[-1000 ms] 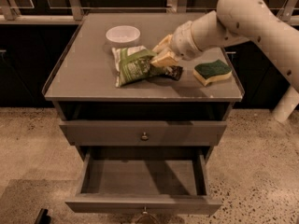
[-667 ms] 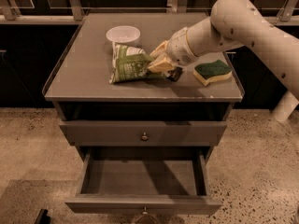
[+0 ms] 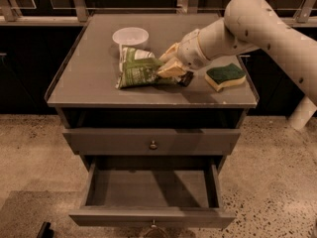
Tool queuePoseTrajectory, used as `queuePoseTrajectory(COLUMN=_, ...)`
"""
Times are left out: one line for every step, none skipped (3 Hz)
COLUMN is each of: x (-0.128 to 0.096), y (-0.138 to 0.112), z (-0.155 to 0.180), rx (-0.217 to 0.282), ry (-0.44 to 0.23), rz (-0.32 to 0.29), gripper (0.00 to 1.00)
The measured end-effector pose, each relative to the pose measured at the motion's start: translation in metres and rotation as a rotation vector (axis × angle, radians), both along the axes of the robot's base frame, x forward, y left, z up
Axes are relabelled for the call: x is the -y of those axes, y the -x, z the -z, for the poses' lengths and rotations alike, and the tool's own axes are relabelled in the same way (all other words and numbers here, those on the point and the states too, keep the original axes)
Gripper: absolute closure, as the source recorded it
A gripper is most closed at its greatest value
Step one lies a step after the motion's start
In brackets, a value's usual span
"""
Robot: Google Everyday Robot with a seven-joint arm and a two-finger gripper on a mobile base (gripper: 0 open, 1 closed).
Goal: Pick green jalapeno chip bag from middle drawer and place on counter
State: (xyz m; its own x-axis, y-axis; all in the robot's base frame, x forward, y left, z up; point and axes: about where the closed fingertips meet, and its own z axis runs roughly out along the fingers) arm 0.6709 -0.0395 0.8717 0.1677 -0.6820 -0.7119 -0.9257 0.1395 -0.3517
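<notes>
You have one chip bag (image 3: 137,67), one bowl (image 3: 130,35), one sponge (image 3: 225,76) on the worktop (image 3: 89,83); your claw (image 3: 168,62) touches the bag's right edge, its grip I cannot tell.

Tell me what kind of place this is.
Probably a robot test kitchen or lab: grey drawer cabinet on speckled floor, chip bag, white bowl and sponge on the counter, gripper at the bag.

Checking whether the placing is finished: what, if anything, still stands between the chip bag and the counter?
Nothing visible does. The green jalapeno chip bag already lies on the counter, beside the white bowl. The gripper is at the bag's right edge.
</notes>
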Motion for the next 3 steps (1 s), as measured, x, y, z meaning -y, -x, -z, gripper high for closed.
queuePoseTrajectory(x=0.0000, y=0.0000, z=0.0000, rx=0.000, ry=0.000, rz=0.000, gripper=0.11)
queuePoseTrajectory(x=0.0000, y=0.0000, z=0.0000, rx=0.000, ry=0.000, rz=0.000, gripper=0.00)
queuePoseTrajectory(x=-0.0001, y=0.0000, z=0.0000, rx=0.000, ry=0.000, rz=0.000, gripper=0.00)
